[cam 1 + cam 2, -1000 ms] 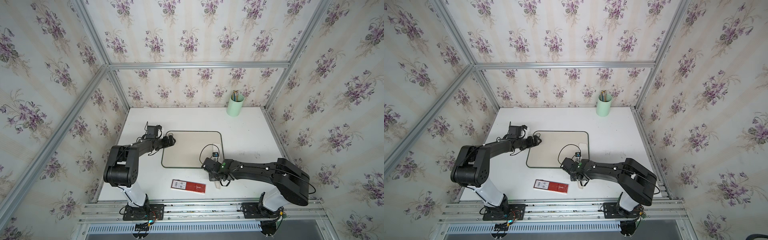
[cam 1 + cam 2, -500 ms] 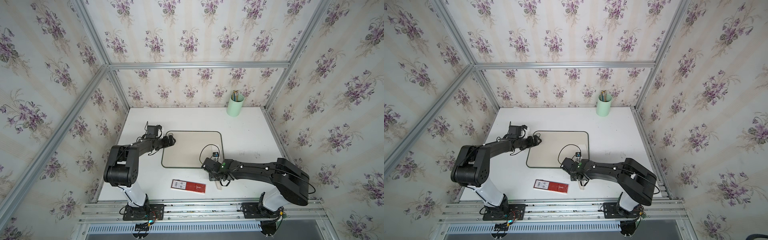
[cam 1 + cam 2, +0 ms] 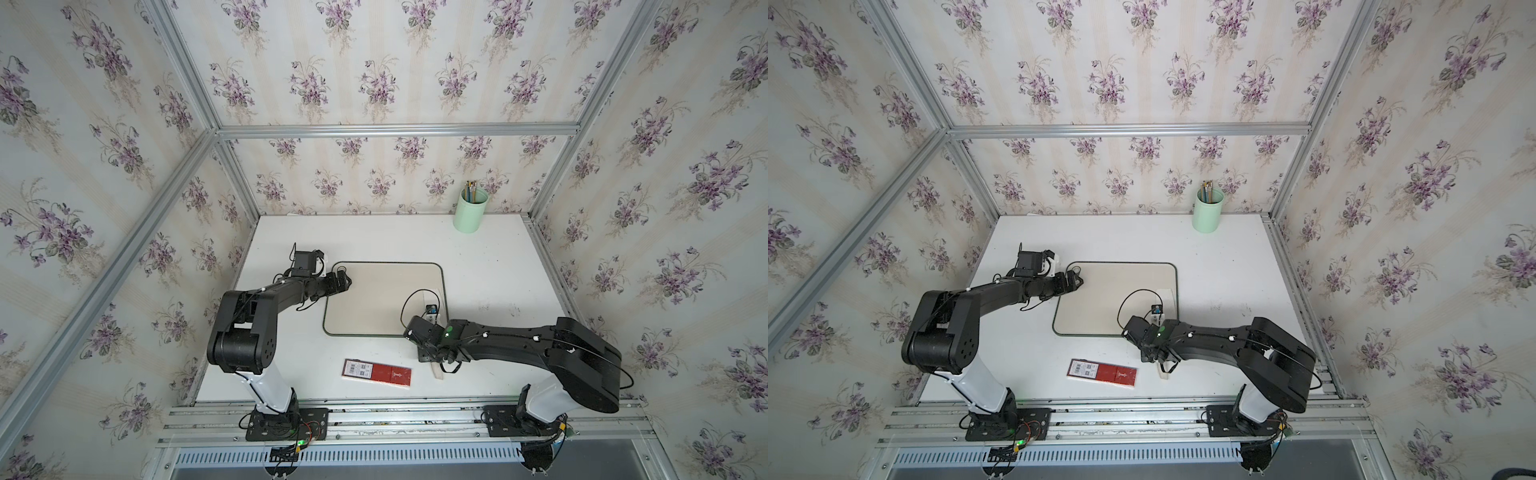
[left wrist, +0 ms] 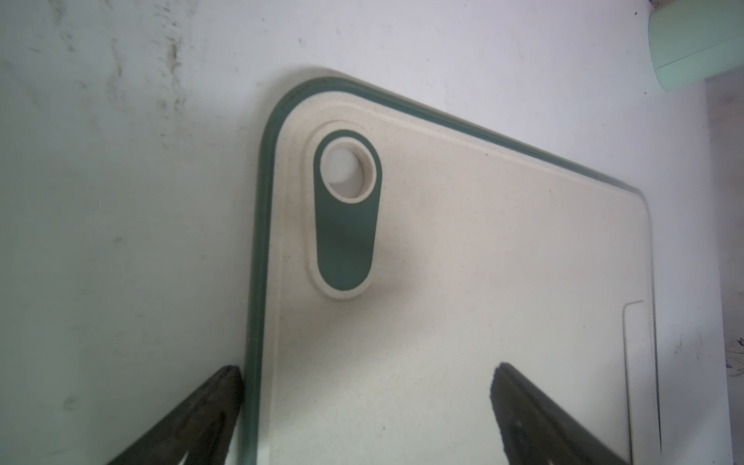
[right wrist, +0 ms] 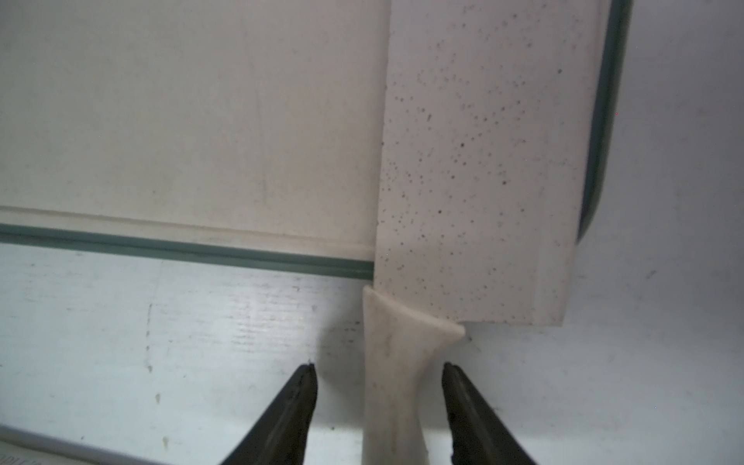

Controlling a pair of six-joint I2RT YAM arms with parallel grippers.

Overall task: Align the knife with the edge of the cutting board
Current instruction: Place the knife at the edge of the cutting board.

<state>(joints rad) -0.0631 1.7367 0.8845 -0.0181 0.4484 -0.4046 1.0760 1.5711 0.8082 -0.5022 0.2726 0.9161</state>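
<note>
In both top views nothing has visibly shifted from the earlier frames: arms, board and package sit as before. The knife point(image 5: 483, 161) lies flat with its speckled blade on the cutting board point(image 5: 201, 120), close along the green rim at the corner nearest the right arm. The blade's heel overhangs the near edge, and the cream handle reaches out over the worktop point(image 3: 498, 270). The right hand point(image 5: 378, 366) has its fingers apart, one on each side of the handle with a gap on both sides, gripping nothing. The left hand point(image 4: 366, 370) is spread wide at the opposite side of the board. One fingertip point(image 4: 229, 382) is just outside the rim and the other is over the surface, near the oval handle hole. The red-and-white package point(image 3: 377, 372) lies on the worktop in front of the board.
</note>
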